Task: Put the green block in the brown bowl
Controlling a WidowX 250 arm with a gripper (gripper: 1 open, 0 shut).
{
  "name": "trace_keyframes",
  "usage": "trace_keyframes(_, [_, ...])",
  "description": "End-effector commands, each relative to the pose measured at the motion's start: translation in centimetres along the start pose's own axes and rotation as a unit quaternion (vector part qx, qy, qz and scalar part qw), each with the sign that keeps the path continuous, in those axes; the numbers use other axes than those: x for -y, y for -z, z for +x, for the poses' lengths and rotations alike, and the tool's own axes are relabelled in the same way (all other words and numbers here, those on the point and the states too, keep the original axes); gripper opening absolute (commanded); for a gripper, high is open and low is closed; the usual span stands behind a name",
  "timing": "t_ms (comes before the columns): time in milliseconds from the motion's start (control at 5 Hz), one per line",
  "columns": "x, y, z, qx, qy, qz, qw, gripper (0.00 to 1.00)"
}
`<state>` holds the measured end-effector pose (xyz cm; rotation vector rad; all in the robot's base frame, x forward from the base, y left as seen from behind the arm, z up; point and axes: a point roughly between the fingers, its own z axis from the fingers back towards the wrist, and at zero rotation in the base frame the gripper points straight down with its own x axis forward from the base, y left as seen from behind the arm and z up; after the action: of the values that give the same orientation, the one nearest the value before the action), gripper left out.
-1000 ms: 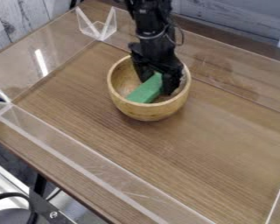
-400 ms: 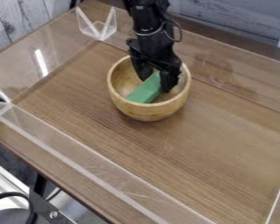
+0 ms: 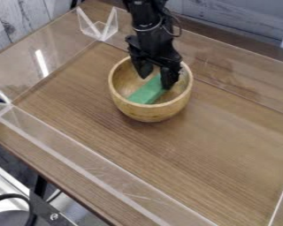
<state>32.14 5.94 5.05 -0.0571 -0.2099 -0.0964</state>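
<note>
Now that the gripper (image 3: 157, 74) has lifted slightly compared with a second ago, we see more of the green block (image 3: 148, 92) lying inside the brown bowl (image 3: 123, 89), tilted against the far inner wall. Earlier the black fingers sat lower around the block; now they stand just above its upper end, jaws apart, and we cannot tell whether a fingertip touches it. The block itself looks to be in the same spot as before. We judge the placing done: the block rests in the bowl with no grip on it. What remains, as we read it, is for the arm to rise clear of the rim on the wooden table (image 3: 168, 168).
</note>
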Motion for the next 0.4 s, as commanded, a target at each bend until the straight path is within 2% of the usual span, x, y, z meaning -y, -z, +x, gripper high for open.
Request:
trace_keyframes(0, [-0.22,-2.2,1.0,0.037,0.008,-0.001,0.9993,1.0])
trace_keyframes(200, [-0.15,-2.93,1.3,0.034,0.022,-0.012,0.9991,1.0])
